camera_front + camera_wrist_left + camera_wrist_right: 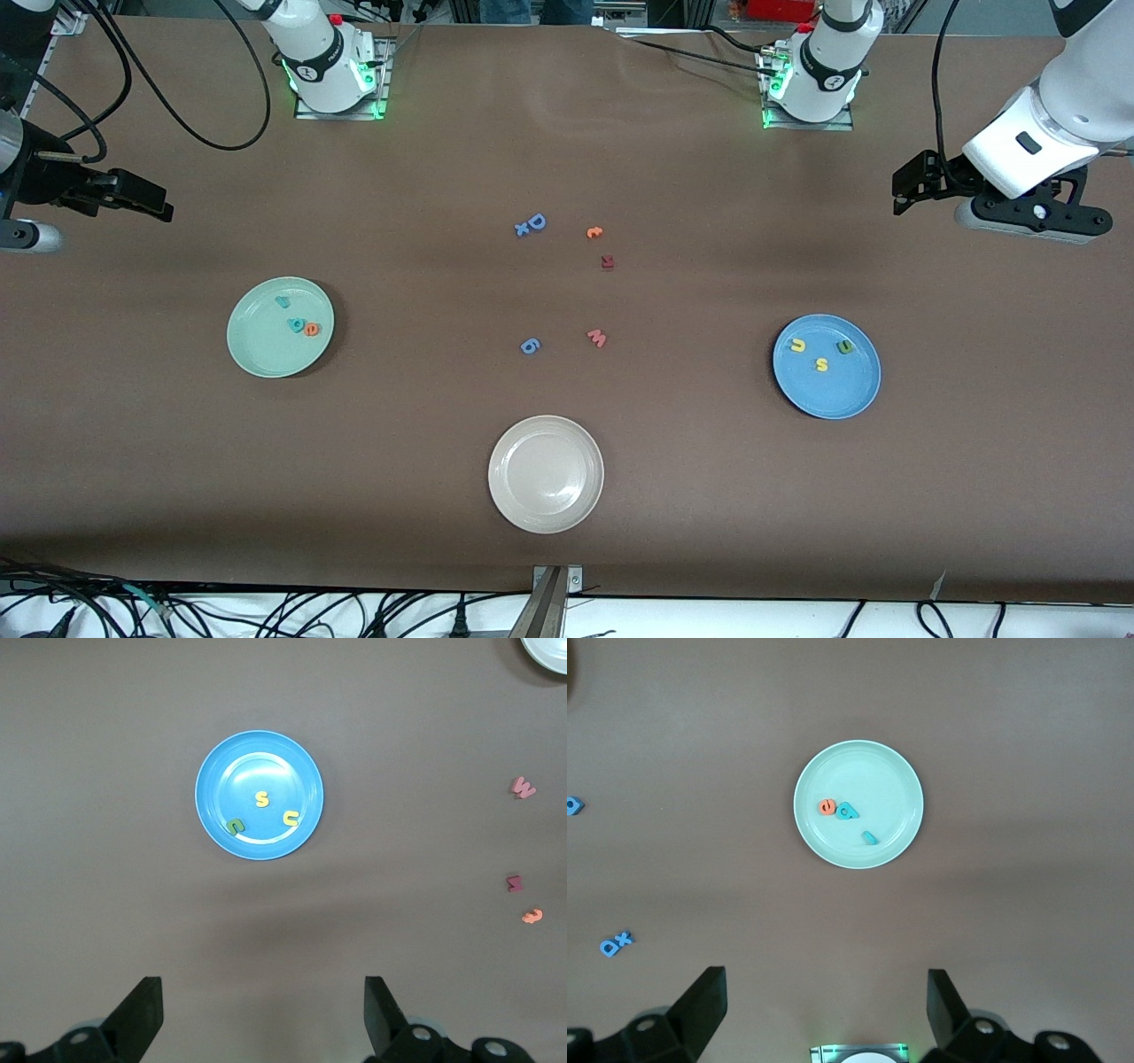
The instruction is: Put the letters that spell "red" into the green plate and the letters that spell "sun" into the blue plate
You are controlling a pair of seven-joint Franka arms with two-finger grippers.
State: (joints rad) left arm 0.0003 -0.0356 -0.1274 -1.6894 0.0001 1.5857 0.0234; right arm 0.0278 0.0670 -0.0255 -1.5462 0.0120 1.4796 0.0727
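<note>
Sitting in the green plate [266,350] are the teal r [282,301], teal d [295,324] and orange e [312,330], the blue plate [833,390] holds the yellow s [822,364], yellow u [798,346] and green n [845,347], and the left pincer [261,1014] and right pincer [824,1010] hang wide open, empty, high over the counter [177,461].

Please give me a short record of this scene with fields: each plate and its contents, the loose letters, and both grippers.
green plate: teal r, teal d, orange e
blue plate: yellow u, yellow s, olive n
beige plate: nothing in it
loose letters: mid-table, among them blue D, pink w
left gripper: open, raised, high above the blue plate
right gripper: open, raised, high above the green plate
</note>
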